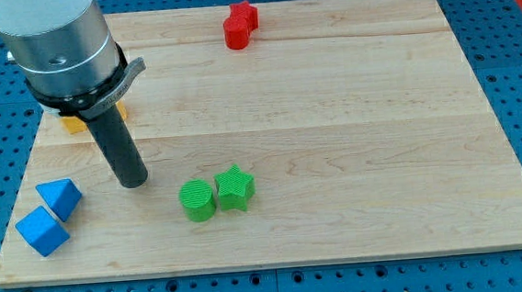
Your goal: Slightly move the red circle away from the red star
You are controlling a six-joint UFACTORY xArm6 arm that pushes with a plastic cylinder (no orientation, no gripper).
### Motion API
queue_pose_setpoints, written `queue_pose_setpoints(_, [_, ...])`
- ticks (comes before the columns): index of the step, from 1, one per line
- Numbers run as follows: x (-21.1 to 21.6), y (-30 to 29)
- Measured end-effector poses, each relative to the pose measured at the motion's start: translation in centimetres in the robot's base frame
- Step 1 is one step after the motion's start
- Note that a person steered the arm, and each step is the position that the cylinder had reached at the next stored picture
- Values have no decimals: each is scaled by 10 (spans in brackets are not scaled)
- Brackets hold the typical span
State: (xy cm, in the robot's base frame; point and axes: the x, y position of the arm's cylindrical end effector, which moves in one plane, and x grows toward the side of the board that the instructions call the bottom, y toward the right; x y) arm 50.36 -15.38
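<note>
Blue blocks: a blue plastic cube point(41, 231) lies at the view's bottom left corner of the board, and a blue plastic triangular block point(60, 196) sits just above and to its right, the two touching or nearly so.
Yellow block: a yellow plastic block point(77, 120) peeks out under the arm's grey cylinder near the view's left edge; most of it is hidden, so its shape cannot be told.
Arm: the grey metal cylinder point(51, 41) of the arm fills the view's top left and carries a straight dark rod pointing down to the board.
Tip: my tip point(133, 182) rests on the wood just to the right of the blue triangular block and to the left of the green pair, apart from both.
Jaws: the arm has no jaws, only the rod, so nothing is open, closed or gripped.
Green blocks: a green plastic cylinder point(197, 201) and a green plastic star point(235, 187) stand side by side, touching, below the board's middle.
Red blocks: a red plastic block point(237, 32) sits near the board's top edge with a red plastic star point(248, 15) touching it at upper right; the lower one may be the red circle, but its outline is unclear.
Board: the pale wooden board point(380, 138) lies on a blue perforated table point(511, 36).
</note>
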Motion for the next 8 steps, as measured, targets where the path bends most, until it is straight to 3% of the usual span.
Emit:
queue_pose_setpoints(3, [-7, -5])
queue_pose_setpoints(4, [-7, 18])
queue_pose_setpoints(5, [-28, 86])
queue_pose_setpoints(6, [-79, 153])
queue_pose_setpoints(7, [-138, 163])
queue_pose_setpoints(8, [-165, 187])
